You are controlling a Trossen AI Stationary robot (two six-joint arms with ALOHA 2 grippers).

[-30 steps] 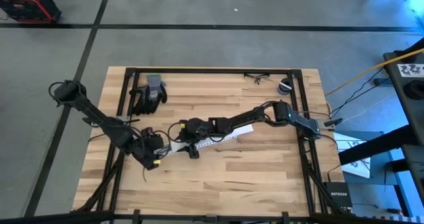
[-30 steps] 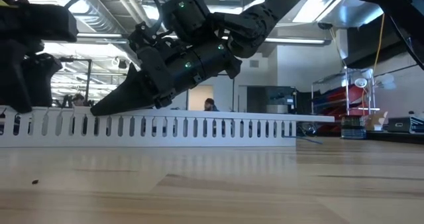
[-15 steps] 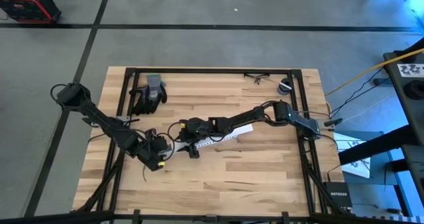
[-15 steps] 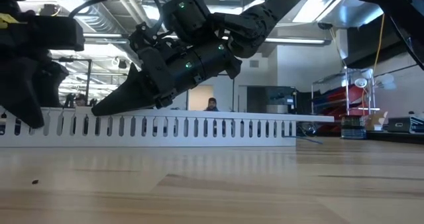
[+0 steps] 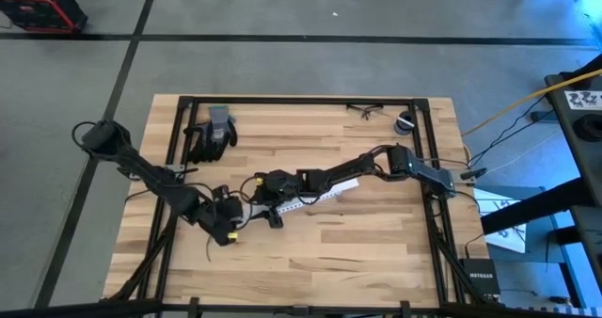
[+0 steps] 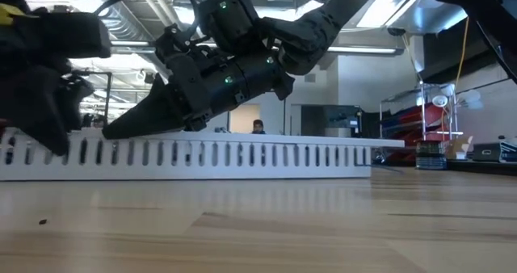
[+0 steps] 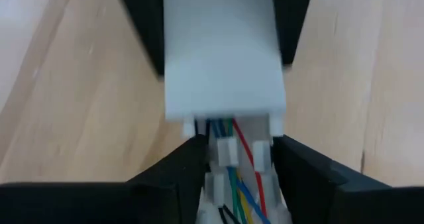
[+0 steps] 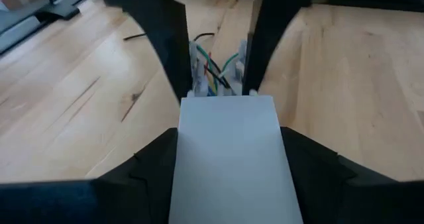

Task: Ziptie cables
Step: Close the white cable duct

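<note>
Left arm: I reach in from the bench's left edge, elbow folded, wrist low over the near-left part of the bench (image 5: pixel 376 243).
Left claw (image 5: pixel 229 222): my fingers (image 7: pixel 165 184) straddle the left end of the white slotted channel (image 5: pixel 310 195), one on each side of it, touching or nearly so; whether I truly grip it I cannot tell.
Right arm: I stretch from the right edge across the middle, wrist tilted down toward the left.
Right claw (image 5: pixel 252 188): parted to the channel's width, one finger (image 8: pixel 149 171) along each wall of the channel's lidded stretch, apparently clamped on it.
Channel contents: the cables (image 7: pixel 240 177) lie inside it, red, green, blue, yellow and black strands with white plugs, showing at the open end between my two claws (image 8: pixel 213 71).
Writing: a black box (image 5: pixel 477 282) on the bench's near-right corner reads NETGEAR.
Other things: dark gloves (image 5: pixel 213 135), safety glasses (image 5: pixel 365 110), a small roll (image 5: pixel 405 123), all at the far side.
</note>
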